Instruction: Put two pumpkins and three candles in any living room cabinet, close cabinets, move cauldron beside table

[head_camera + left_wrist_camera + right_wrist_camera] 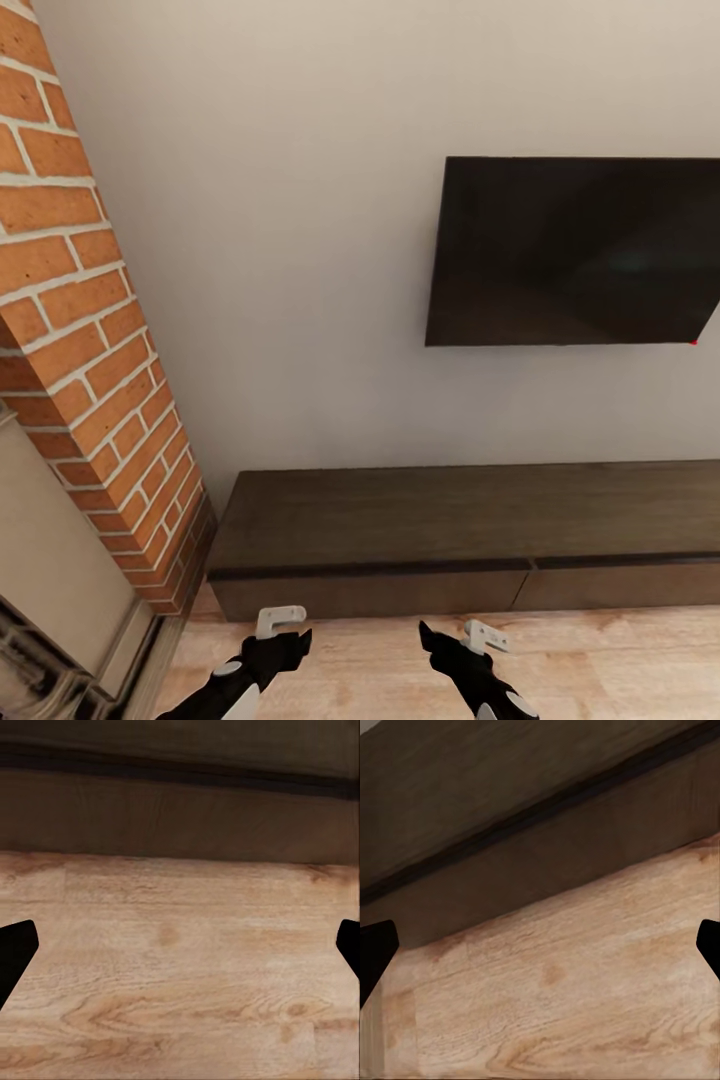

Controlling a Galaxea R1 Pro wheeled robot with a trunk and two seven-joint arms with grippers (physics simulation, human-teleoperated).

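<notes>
A wood floor (380, 670) meets the low brown cabinet (450, 540), drawers shut, under a black TV (575, 250) beside brick chimney (80, 330); both tools, left tool (283, 628) and right tool (455, 635), spread wide and empty.

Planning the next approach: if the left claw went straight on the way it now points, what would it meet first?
Probably the wood plank floor in front of the cabinet; the left claw is open and empty, and its wrist view centres on floor, with the drawer front beyond. Depth is unclear.

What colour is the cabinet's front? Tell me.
Dark brown wood, on the cabinet; clearest in the head view.
</notes>
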